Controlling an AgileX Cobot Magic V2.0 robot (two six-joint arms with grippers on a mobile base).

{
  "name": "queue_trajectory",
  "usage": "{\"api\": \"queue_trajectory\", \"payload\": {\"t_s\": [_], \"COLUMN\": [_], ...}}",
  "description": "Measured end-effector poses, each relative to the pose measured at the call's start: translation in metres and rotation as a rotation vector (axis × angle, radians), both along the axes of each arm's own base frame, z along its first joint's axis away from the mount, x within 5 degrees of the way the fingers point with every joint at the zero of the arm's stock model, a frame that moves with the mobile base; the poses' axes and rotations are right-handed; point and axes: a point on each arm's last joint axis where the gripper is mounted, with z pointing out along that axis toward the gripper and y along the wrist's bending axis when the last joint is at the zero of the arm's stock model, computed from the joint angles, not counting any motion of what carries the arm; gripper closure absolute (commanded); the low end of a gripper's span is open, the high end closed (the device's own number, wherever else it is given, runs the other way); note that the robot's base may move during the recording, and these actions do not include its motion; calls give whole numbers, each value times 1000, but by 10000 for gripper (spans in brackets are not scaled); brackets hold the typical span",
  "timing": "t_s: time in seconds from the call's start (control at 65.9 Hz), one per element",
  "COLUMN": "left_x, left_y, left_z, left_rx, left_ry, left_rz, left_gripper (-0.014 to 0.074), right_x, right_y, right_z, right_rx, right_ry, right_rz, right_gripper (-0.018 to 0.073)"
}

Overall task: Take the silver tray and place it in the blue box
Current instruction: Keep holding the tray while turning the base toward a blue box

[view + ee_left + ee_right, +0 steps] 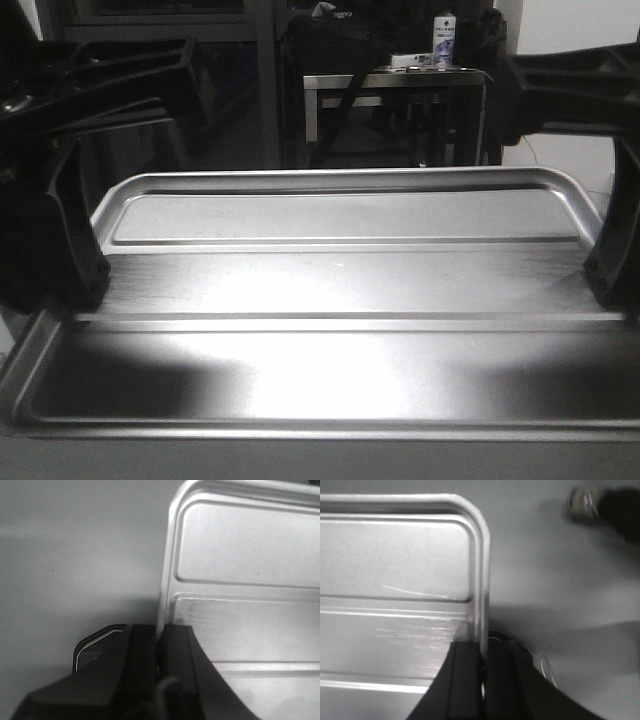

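The silver tray point(330, 290) fills the front view, held up close to the camera, with raised rim and two long ridges. My left gripper point(75, 280) is shut on its left rim; in the left wrist view the two black fingers point(180, 655) clamp the tray's point(240, 555) edge. My right gripper point(610, 270) is shut on the right rim; in the right wrist view its fingers point(467, 675) pinch the tray's point(395, 570) edge. The blue box is out of view.
A steel table point(400, 85) with a white bottle point(444, 40) stands behind the tray. Dark shelving point(150, 60) is at the back left. Grey floor point(75, 555) lies below the tray; a dark blurred object point(610, 505) lies on it at the right.
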Motion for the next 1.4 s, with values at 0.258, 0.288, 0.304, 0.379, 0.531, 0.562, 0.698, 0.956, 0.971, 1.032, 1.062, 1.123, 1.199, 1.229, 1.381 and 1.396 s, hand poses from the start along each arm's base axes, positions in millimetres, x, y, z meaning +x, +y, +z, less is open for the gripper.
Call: {"api": "queue_trajectory", "payload": {"t_s": [0.258,0.288,0.304,0.379,0.531,0.562,0.698,0.956,0.971,1.032,1.062,1.123,1.199,1.229,1.381,1.396], "left_x": [0,0,0,0,0,0,0,0,0,0,0,0,0,0,0,0], "left_y": [0,0,0,0,0,0,0,0,0,0,0,0,0,0,0,0], "left_z": [0,0,0,0,0,0,0,0,0,0,0,0,0,0,0,0], "left_rx": [0,0,0,0,0,0,0,-1,-2,-2,-2,-4,-4,-4,-5,-5], "left_ry": [0,0,0,0,0,0,0,0,-1,-1,-1,-2,-2,-2,-2,-2], "left_rz": [0,0,0,0,0,0,0,0,-1,-1,-1,-2,-2,-2,-2,-2], "left_gripper": [700,700,700,700,700,700,700,700,700,700,700,700,700,700,700,700], "right_x": [0,0,0,0,0,0,0,0,0,0,0,0,0,0,0,0], "right_y": [0,0,0,0,0,0,0,0,0,0,0,0,0,0,0,0], "right_z": [0,0,0,0,0,0,0,0,0,0,0,0,0,0,0,0], "right_rx": [0,0,0,0,0,0,0,0,0,0,-2,-2,-2,-2,-2,-2], "right_ry": [0,0,0,0,0,0,0,0,0,0,1,1,1,1,1,1], "right_rz": [0,0,0,0,0,0,0,0,0,0,-1,-1,-1,-1,-1,-1], "right_gripper": [508,508,508,508,508,508,508,508,508,508,508,508,508,508,508,508]}}
